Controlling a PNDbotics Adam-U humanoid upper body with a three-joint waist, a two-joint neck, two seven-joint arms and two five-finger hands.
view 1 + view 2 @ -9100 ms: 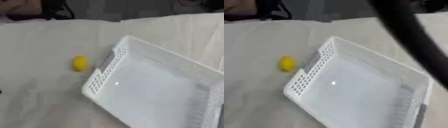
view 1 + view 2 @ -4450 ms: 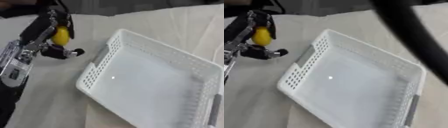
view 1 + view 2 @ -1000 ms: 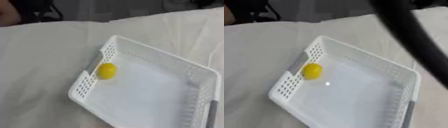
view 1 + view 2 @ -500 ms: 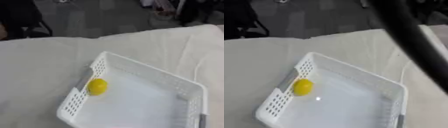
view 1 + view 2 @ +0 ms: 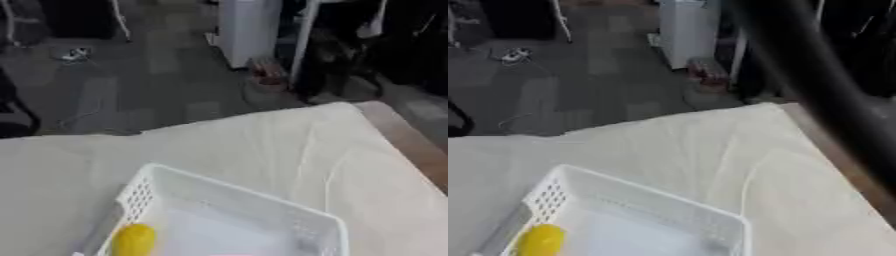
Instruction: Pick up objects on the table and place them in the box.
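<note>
the table [image 5: 262,145], draped in a pale cloth, fills the lower half of both views, and as far as it shows, its cloth carries nothing loose apart from the box, so the picking looks done for every object in sight; whether more things wait on the part of the table below the frame cannot be told. the white box [image 5: 254,205], a shallow basket with perforated walls, sits on the cloth near the bottom edge, cut off by the frame so only its two far corners, the left and far walls and the start of the right wall show. inside it, against the left wall, lies a small yellow object [image 5: 541,241], rounded like a lemon, resting on the floor of the box; nothing else shows in the box. neither robot hand appears in either view, so how far their fingers are spread, and whether they hold anything, cannot be told. a dark blurred bar [image 5: 815,85] slants across the right eye view at the upper right, too blurred to identify.
</note>
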